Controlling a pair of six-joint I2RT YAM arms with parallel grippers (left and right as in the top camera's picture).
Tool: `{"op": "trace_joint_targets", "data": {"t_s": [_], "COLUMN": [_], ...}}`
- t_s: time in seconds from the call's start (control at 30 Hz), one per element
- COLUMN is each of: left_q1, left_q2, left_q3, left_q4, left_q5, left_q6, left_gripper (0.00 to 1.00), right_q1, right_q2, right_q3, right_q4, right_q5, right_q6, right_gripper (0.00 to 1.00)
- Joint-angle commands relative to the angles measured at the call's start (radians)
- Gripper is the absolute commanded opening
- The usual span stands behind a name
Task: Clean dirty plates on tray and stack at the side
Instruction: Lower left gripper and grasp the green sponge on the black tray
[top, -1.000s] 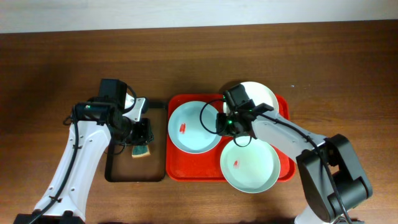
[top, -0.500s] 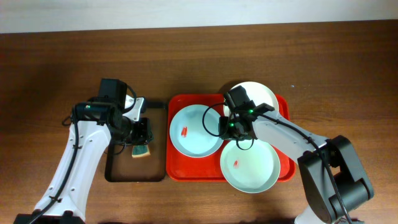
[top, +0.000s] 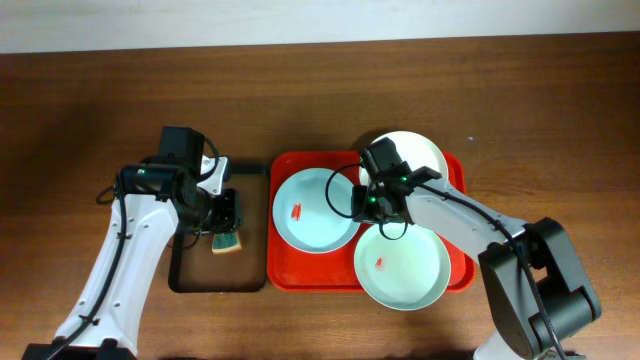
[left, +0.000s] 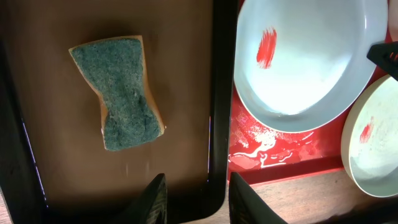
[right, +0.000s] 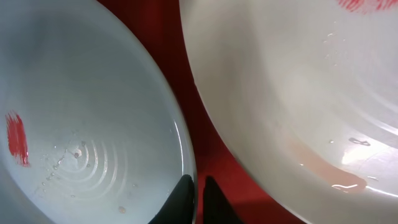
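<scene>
Progress: no cleaning visible, nothing stacked, all three plates on the red tray (top: 300, 272).
The blue plate (top: 313, 222) and green plate (top: 405, 280) each show a red smear; the white plate (top: 420, 155) is partly under the right arm, so its state cannot be confirmed from overhead. The sponge (top: 227, 243) lies unheld in the black tray (top: 205, 272), with the left gripper (left: 199, 193) above it, fingers apart and empty. The right gripper (right: 198, 196) has its fingers together at the blue plate's rim; whether it pinches the rim cannot be told. Plates sit rim to rim, and the white and green ones overhang the tray's edge, so lifting room is tight. The black tray stands just beside the red one; bare table (top: 540, 120) to the right looks the best place for stacking.
</scene>
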Motion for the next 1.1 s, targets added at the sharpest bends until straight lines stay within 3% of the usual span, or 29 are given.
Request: {"op": "trace_joint_targets", "data": {"t_s": [0.0, 0.47, 0.57, 0.67, 0.73, 0.77, 0.87, 0.93, 1.07], "left_q1": [-0.003, -0.003, -0.003, -0.003, -0.003, -0.003, -0.003, -0.003, -0.003], "left_q2": [0.002, 0.002, 0.002, 0.002, 0.002, 0.002, 0.002, 0.002, 0.043], "left_q3": [-0.007, -0.007, -0.007, -0.007, -0.007, -0.007, -0.007, -0.014, -0.015], "left_q4": [-0.002, -0.001, -0.002, -0.002, -0.003, -0.002, -0.005, -0.005, -0.013], "left_q5": [-0.011, -0.011, -0.011, -0.023, -0.022, -0.022, -0.023, -0.034, -0.120], "left_q6": [-0.013, -0.013, -0.013, -0.013, -0.013, -0.013, -0.013, -0.013, -0.081], "left_gripper": [0.31, 0.30, 0.30, 0.31, 0.31, 0.31, 0.31, 0.31, 0.33], "right_q1": [0.009, 0.023, 0.034, 0.034, 0.034, 0.034, 0.033, 0.034, 0.034], "right_q2": [-0.018, -0.016, -0.016, -0.016, -0.016, -0.016, -0.016, -0.016, -0.016], "right_q3": [-0.009, -0.010, -0.010, -0.010, -0.010, -0.010, -0.010, -0.010, -0.010], "right_q4": [0.003, 0.018, 0.019, 0.018, 0.018, 0.018, 0.021, 0.027, 0.029], "right_q5": [0.015, 0.012, 0.047, 0.058, 0.064, 0.060, 0.061, 0.057, 0.057], "right_q6": [0.006, 0.006, 0.006, 0.006, 0.006, 0.006, 0.006, 0.006, 0.013], "right_gripper": [0.09, 0.14, 0.13, 0.04, 0.04, 0.11, 0.12, 0.04, 0.04]}}
